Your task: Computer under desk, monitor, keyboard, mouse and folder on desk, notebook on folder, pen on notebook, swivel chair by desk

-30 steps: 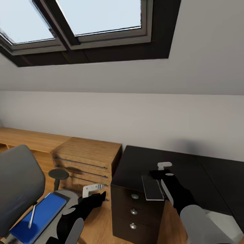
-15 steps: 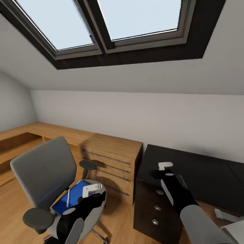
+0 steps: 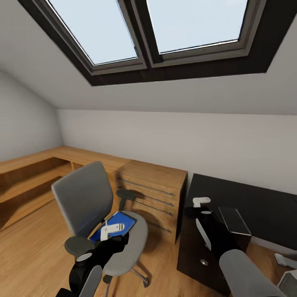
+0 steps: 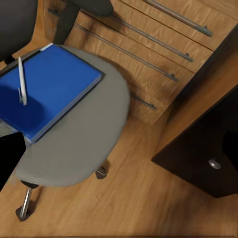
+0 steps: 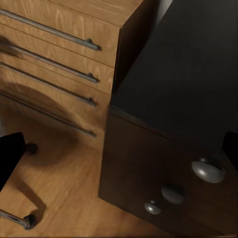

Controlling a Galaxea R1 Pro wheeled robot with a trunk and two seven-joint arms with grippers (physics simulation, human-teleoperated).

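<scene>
The grey swivel chair (image 3: 84,198) stands on the wood floor left of the black desk (image 3: 255,202). The blue folder (image 3: 119,222) (image 4: 47,89) lies on its seat, with a thin pale pen (image 4: 21,79) resting on top. My left gripper (image 3: 115,239) hovers over the seat's front, open and empty. A flat grey notebook (image 3: 233,220) lies on the desk above the drawer unit (image 3: 202,251). My right gripper (image 3: 192,211) is open over that desk corner, with nothing between its fingers.
A light-wood dresser (image 3: 152,185) with metal rail handles stands between chair and desk. Low wooden shelving (image 3: 29,181) runs along the left wall. The drawer unit has round silver knobs (image 5: 208,170). Pale grey objects (image 3: 286,262) sit at the lower right. Skylights are overhead.
The whole view has swung left, so the chair, dresser and desk slide rightward in the picture and the whole chair now shows. Both arms keep their pose.
</scene>
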